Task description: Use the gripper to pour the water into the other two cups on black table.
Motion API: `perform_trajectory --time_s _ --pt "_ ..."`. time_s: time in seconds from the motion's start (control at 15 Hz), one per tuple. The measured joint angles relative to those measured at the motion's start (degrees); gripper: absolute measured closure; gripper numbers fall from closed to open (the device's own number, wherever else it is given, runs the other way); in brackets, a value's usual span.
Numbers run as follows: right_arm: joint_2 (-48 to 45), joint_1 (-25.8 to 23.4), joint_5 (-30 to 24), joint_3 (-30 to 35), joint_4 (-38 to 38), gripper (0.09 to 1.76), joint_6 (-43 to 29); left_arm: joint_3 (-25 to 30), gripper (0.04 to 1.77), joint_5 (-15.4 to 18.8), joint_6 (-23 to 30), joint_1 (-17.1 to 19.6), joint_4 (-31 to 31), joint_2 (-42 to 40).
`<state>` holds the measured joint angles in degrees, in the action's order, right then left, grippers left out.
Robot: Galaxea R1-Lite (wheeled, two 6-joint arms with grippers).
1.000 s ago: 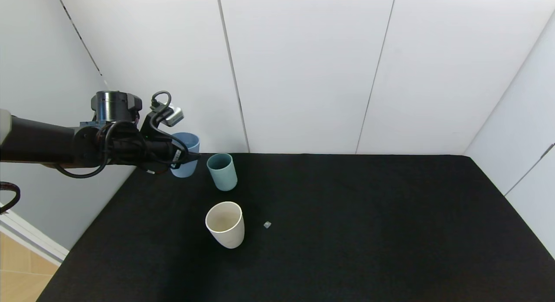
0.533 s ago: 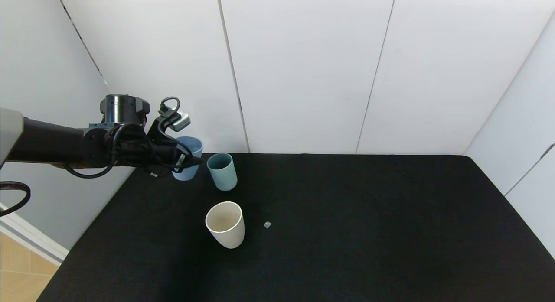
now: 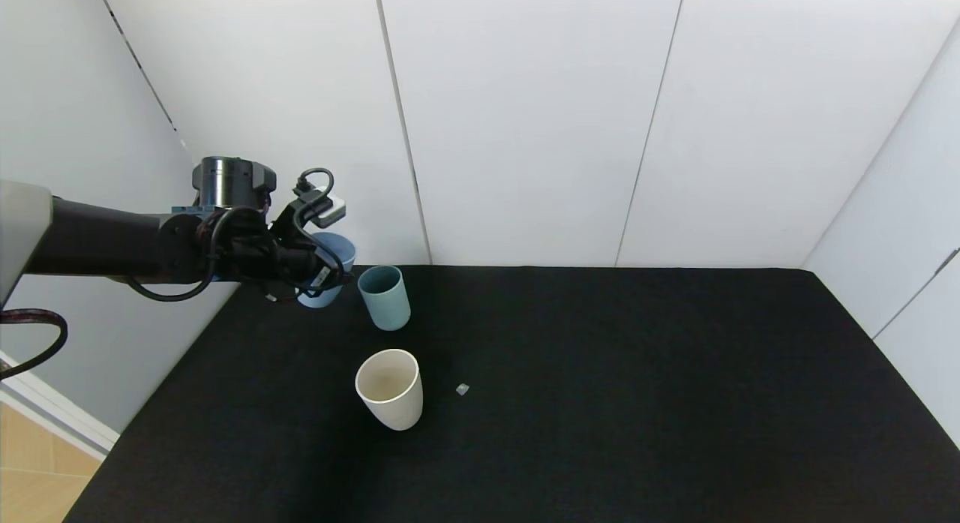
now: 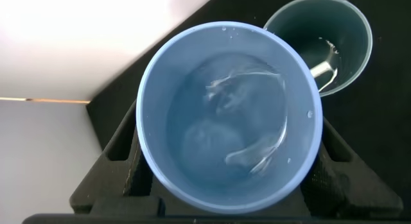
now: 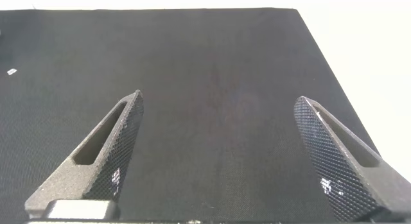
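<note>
My left gripper [image 3: 330, 278] is shut on the light blue cup [image 3: 328, 254] and holds it tilted to the right at the table's far left, just left of the teal-green cup [image 3: 384, 297]. In the left wrist view the blue cup [image 4: 192, 70] sits between the black fingers [image 4: 122, 163], with clear water [image 4: 244, 134] moving inside it. The teal-green cup [image 4: 321, 38] stands right behind it with a little water in its bottom. The cream-white cup [image 3: 389, 389] stands upright nearer on the black table [image 3: 600, 403]. My right gripper [image 5: 218, 150] is open over bare table and does not show in the head view.
A small pale scrap [image 3: 462, 389] lies on the table just right of the cream-white cup. White panel walls [image 3: 525, 118] close in the table at the back and both sides. The table's left edge runs close under my left arm.
My left gripper has tilted the light blue cup further to the right, toward the teal-green cup. The two other cups have not moved.
</note>
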<state>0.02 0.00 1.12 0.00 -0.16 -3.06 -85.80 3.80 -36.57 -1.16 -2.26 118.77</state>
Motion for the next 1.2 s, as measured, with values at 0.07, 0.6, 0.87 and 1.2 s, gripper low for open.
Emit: perform_trajectory --time_s 0.07,0.6,0.87,1.2 --pt "0.0 0.0 0.0 0.0 0.0 0.14 0.01 0.0 0.56 -0.61 -0.35 -0.32 0.0 0.07" --pt "0.0 0.0 0.02 0.0 0.0 0.14 0.0 -0.11 0.56 -4.82 -3.78 -1.1 -0.06 0.33" --pt "0.0 0.02 0.02 0.0 0.0 0.14 0.01 -0.72 0.56 -7.11 -5.53 -1.93 -0.09 0.66" --pt "0.0 0.07 0.02 0.0 0.0 0.14 0.01 -1.38 0.56 -11.07 -8.24 -3.11 -0.09 1.34"
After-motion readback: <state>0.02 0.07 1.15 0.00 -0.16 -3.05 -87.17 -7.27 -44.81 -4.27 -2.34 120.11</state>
